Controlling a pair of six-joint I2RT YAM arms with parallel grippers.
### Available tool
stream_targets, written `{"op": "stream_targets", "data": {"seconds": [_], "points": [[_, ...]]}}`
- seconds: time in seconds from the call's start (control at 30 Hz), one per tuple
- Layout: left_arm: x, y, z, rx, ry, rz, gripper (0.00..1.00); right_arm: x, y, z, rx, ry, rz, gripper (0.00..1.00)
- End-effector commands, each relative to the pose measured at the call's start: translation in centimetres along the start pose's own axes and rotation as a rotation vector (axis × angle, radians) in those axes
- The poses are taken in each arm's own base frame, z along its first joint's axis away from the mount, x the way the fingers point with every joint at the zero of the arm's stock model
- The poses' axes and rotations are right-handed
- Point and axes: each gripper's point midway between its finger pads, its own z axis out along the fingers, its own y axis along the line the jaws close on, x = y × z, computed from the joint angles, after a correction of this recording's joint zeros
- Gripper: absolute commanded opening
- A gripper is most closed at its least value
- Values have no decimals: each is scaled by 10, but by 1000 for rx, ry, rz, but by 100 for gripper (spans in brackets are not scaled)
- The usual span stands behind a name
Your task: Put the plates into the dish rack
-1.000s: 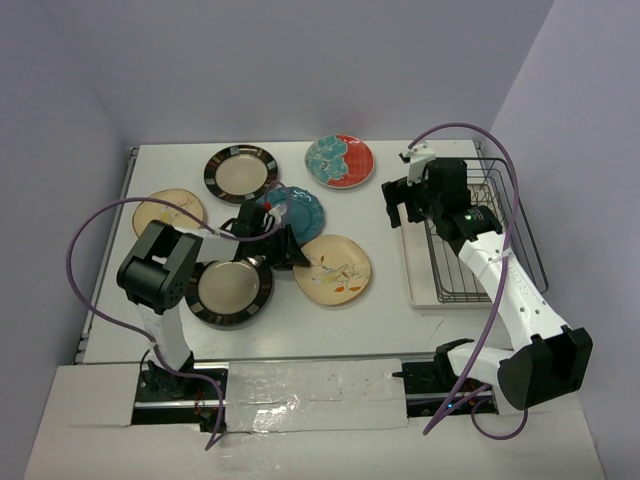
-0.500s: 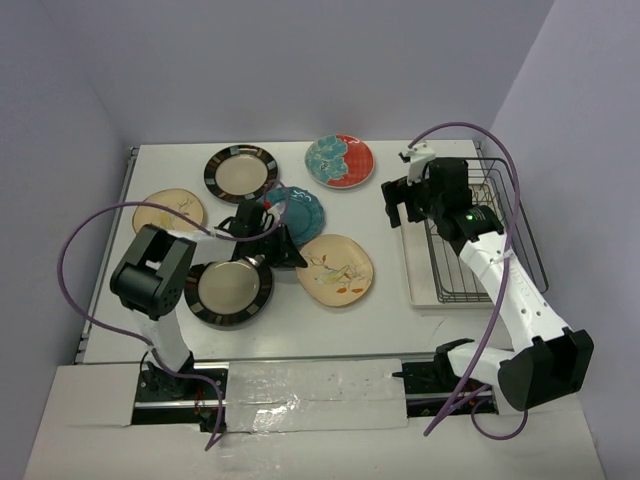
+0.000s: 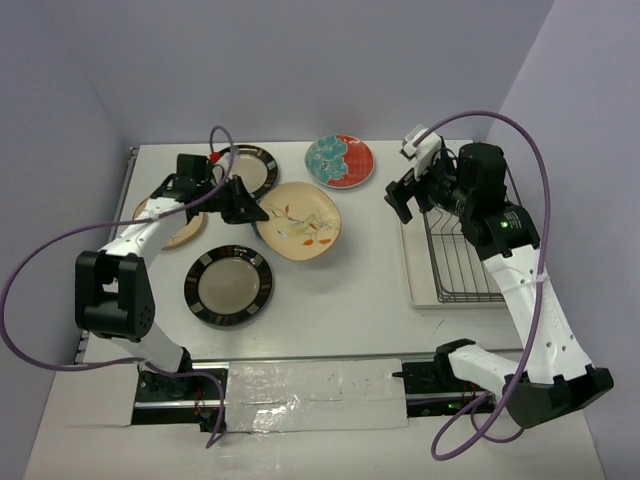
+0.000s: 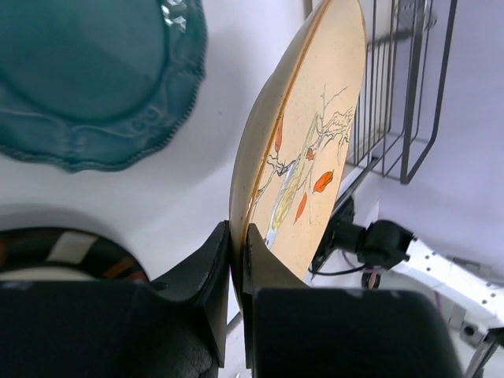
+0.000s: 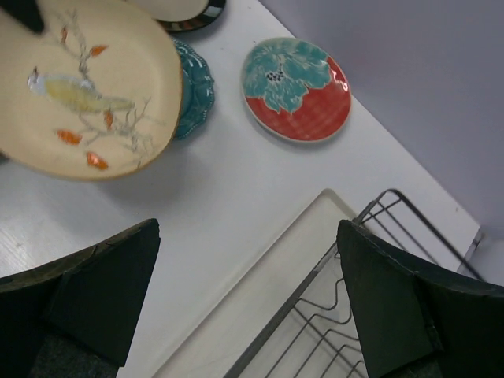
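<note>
Left pincer (image 4: 239, 236) is clamped on the rim of the bird-painted plate (image 4: 307, 142), holding it tilted on edge above the table (image 3: 350, 290), likely for a handover. Right pincer (image 5: 248, 303) gapes empty beside the dish rack (image 5: 378, 260), seemingly ready to take it.

Camera set: one fixed overhead, two wrist-mounted.
Top external: high behind the near edge, looking down over the whole white table (image 3: 350, 300). Left wrist: close up, edge-on along the cream round plate painted with a bird and orange leaves (image 4: 307, 157), facing the dark metal wire rack (image 4: 409, 94). Right wrist: mid-height, looking down; same plate and rack shared across all three.
</note>
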Motion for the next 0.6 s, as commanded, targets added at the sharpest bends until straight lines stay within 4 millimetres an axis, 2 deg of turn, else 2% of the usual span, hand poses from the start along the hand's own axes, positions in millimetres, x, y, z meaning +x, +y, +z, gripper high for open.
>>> {"op": "stream_targets", "data": {"seconds": [0.0, 0.07, 0.1, 0.13, 0.2, 0.27, 0.3, 0.33, 0.4, 0.43, 0.5, 0.57], "points": [[-10, -38, -37, 134, 14, -19, 0, -9, 29, -16, -183, -40, -234, 100], [-15, -37, -47, 146, -10, -61, 0, -8, 42, -23, -229, -58, -338, 100], [-19, -38, -49, 150, -22, -65, 0, -11, 53, -24, -264, -84, -446, 100], [-20, -38, -52, 155, -25, -78, 0, -5, 61, -24, -292, -85, -489, 100], [-26, -36, -59, 148, -52, -124, 0, -11, 81, -28, -332, -143, -618, 100], [-25, -33, -65, 154, -61, -165, 0, -12, 96, -28, -356, -184, -689, 100], [-22, -33, -66, 158, -55, -178, 0, -9, 112, -26, -392, -199, -753, 100], [-20, -35, -68, 166, -53, -187, 0, -14, 117, -26, -391, -227, -781, 100], [-17, -36, -69, 165, -50, -206, 0, -10, 135, -22, -435, -236, -830, 99], [-14, -36, -69, 182, -44, -210, 0, -12, 150, -21, -466, -253, -858, 99], [-6, -41, -70, 225, -18, -249, 0, -3, 167, -16, -511, -246, -884, 98], [-5, -46, -73, 243, -24, -256, 0, -3, 185, -8, -523, -262, -921, 98]]}}
